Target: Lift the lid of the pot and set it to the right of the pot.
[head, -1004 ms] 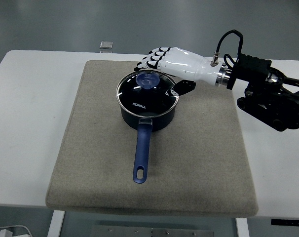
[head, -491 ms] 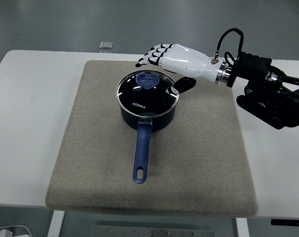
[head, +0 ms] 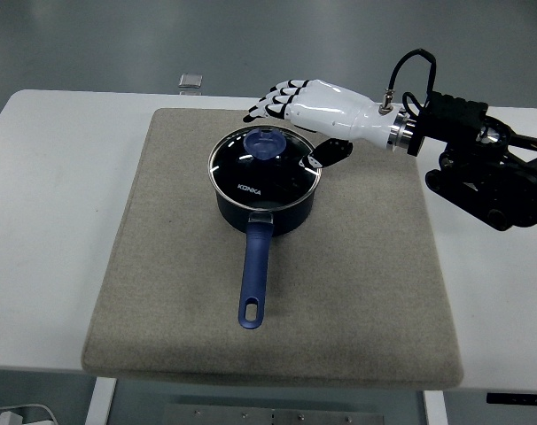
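My right hand [head: 317, 106] hovers palm-down just behind the pot lid [head: 265, 165], fingers [head: 273, 104] stretched out and apart, gripping nothing, thumb reaching toward the rim.

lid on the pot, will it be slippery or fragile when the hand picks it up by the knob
The lid looks like glass with a metal rim, so probably rigid, fairly heavy for its size, and breakable if dropped. Its glossy blue knob is small and smooth, so it may slip or tilt in a loose pinch. The robot hand hovers open behind it.
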You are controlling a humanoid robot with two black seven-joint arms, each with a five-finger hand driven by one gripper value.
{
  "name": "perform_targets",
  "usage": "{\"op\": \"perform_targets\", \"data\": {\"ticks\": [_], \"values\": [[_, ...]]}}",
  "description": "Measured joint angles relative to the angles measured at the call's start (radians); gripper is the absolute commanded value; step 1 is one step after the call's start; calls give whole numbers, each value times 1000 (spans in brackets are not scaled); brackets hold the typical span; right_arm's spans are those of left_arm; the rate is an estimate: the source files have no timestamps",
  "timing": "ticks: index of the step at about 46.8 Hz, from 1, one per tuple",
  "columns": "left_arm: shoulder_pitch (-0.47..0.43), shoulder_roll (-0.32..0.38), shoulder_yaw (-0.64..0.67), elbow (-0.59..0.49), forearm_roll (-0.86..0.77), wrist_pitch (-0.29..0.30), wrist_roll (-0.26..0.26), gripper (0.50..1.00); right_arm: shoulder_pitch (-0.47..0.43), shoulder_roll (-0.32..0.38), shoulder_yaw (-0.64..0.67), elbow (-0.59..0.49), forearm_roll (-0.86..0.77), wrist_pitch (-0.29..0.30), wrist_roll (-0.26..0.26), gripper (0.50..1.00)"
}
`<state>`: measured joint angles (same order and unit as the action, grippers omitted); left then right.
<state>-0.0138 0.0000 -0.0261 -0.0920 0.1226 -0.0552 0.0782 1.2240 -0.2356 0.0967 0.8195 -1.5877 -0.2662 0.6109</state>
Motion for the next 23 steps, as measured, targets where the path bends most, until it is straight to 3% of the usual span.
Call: {"op": "perform_targets", "data": {"ticks": [15, 23], "values": [[0, 0, 0, 0, 0, 0, 0, 1000, 5, 5, 0, 13, 0, 4, 0, 897], [0, 0, 0, 0, 0, 0, 0, 1000, 5, 5, 0, 15, 0, 17, 0, 872]]}}
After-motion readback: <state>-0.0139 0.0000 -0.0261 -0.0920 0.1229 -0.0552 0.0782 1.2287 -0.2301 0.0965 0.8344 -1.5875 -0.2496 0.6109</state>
